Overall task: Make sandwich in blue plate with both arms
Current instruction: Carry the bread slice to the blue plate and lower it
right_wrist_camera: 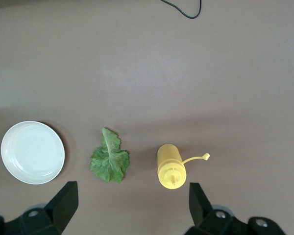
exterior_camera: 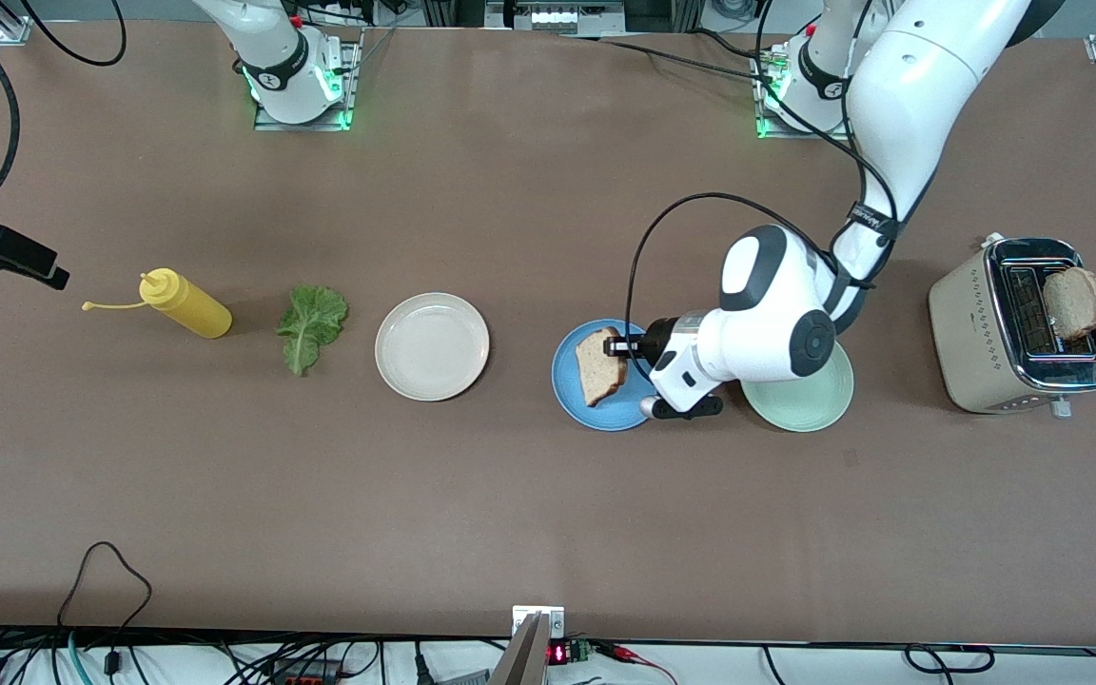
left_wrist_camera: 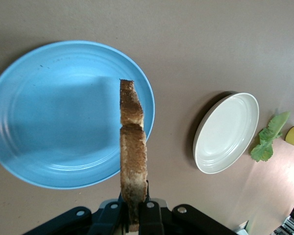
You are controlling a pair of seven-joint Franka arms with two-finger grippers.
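My left gripper (exterior_camera: 616,347) is shut on a brown-crusted bread slice (exterior_camera: 600,364) and holds it on edge over the blue plate (exterior_camera: 572,390). In the left wrist view the slice (left_wrist_camera: 132,147) stands up from the gripper (left_wrist_camera: 135,208) over the bare plate (left_wrist_camera: 54,122). A second bread slice (exterior_camera: 1074,302) sticks out of the toaster (exterior_camera: 986,323). The green lettuce leaf (exterior_camera: 310,323) lies flat on the table between the bottle and the cream plate. My right gripper (right_wrist_camera: 132,208) is open and empty, high over the table by the yellow bottle.
A cream-white plate (exterior_camera: 432,345) lies between the lettuce and the blue plate. A mint-green plate (exterior_camera: 810,400) lies beside the blue plate, partly under the left arm. A yellow squeeze bottle (exterior_camera: 186,303) lies near the right arm's end. Cables run along the table's near edge.
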